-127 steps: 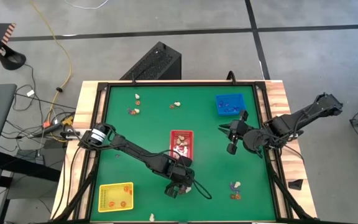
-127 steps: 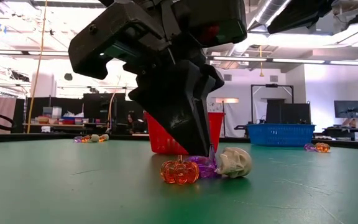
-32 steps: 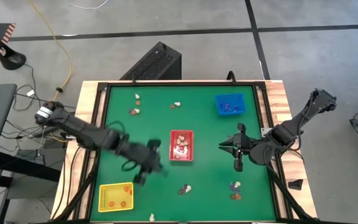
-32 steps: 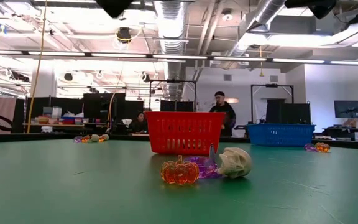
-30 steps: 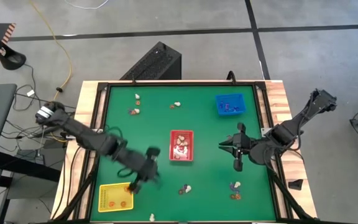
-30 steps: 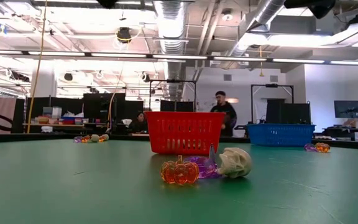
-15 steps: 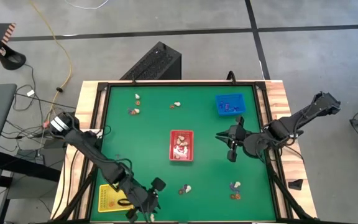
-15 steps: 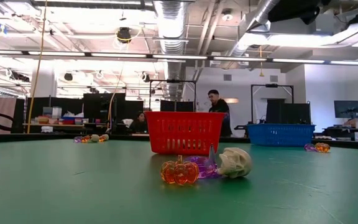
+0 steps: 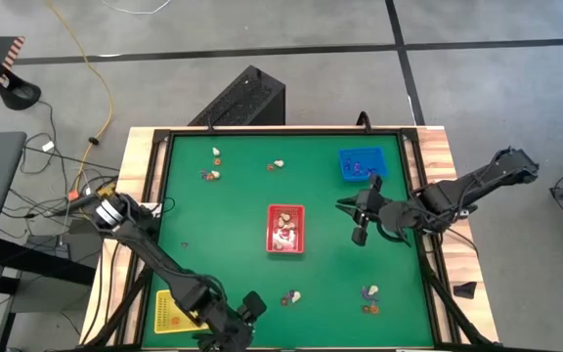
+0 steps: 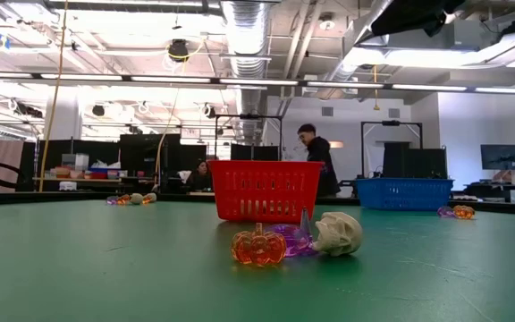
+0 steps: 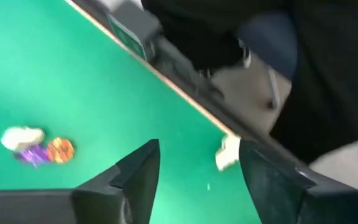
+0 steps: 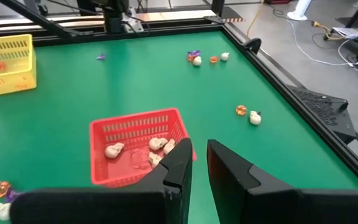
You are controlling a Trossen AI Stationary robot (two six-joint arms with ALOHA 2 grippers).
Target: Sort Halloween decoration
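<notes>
Halloween decoration (image 10: pixel 298 239) awaits sorting: empty left tool (image 11: pixel 197 171) gapes near a cream trinket (image 11: pixel 227 152) (next pickup?); right tool (image 12: pixel 197 163), nearly shut, holds nothing.

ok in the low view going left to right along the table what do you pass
Far-left trinket cluster → orange pumpkin → purple trinket → white skull → blue tray → far-right trinket pair. The red tray stands behind the pumpkin, so its place is unclear.

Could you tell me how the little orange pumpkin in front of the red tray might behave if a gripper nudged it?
The orange pumpkin looks like glossy hard plastic, so probably stiff and somewhat slippery. Its round body may roll. It sits against the purple trinket, so a nudge would likely shift that too.
</notes>
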